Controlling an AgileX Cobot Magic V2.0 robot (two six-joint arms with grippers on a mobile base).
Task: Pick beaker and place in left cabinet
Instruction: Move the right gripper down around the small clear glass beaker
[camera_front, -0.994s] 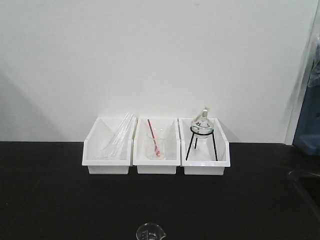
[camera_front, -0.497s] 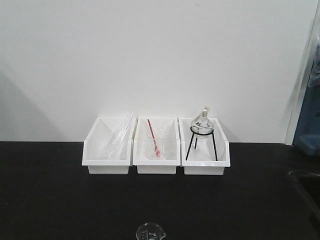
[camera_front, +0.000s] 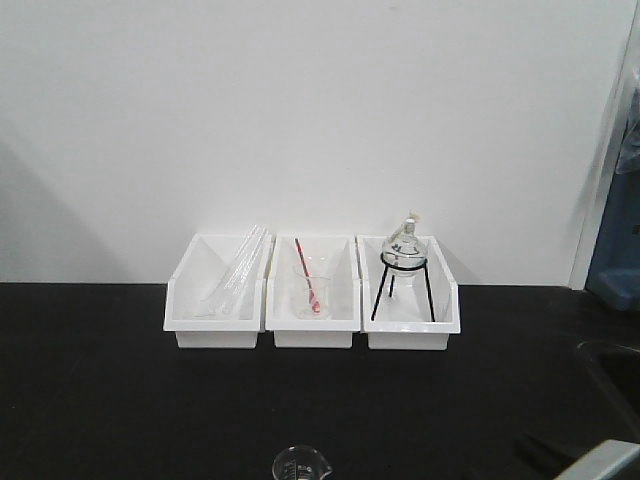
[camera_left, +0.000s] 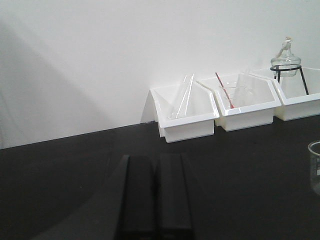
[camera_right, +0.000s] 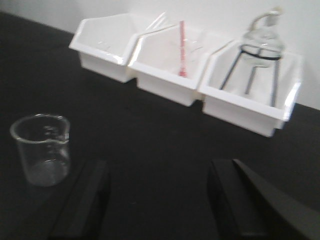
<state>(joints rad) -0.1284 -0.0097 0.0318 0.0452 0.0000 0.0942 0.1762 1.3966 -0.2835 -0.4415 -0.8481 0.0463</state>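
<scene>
The beaker (camera_front: 300, 464), small clear glass with a pour spout, stands on the black bench at the bottom edge of the front view. In the right wrist view the beaker (camera_right: 42, 150) sits just left of my right gripper (camera_right: 159, 167), which is open with nothing between its fingers (camera_right: 82, 197). My left gripper (camera_left: 156, 161) is shut and empty, well above the bench, with the beaker (camera_left: 315, 167) off to its right at the frame edge. The left cabinet is out of view.
Three white bins stand against the wall: the left bin (camera_front: 218, 300) holds glass tubes, the middle bin (camera_front: 312, 300) a beaker with a red rod, the right bin (camera_front: 412, 300) a flask on a black tripod. A sink (camera_front: 610, 365) lies at right.
Part of my right arm has come into the front view at the bottom right corner. The beaker and bins have not moved.
</scene>
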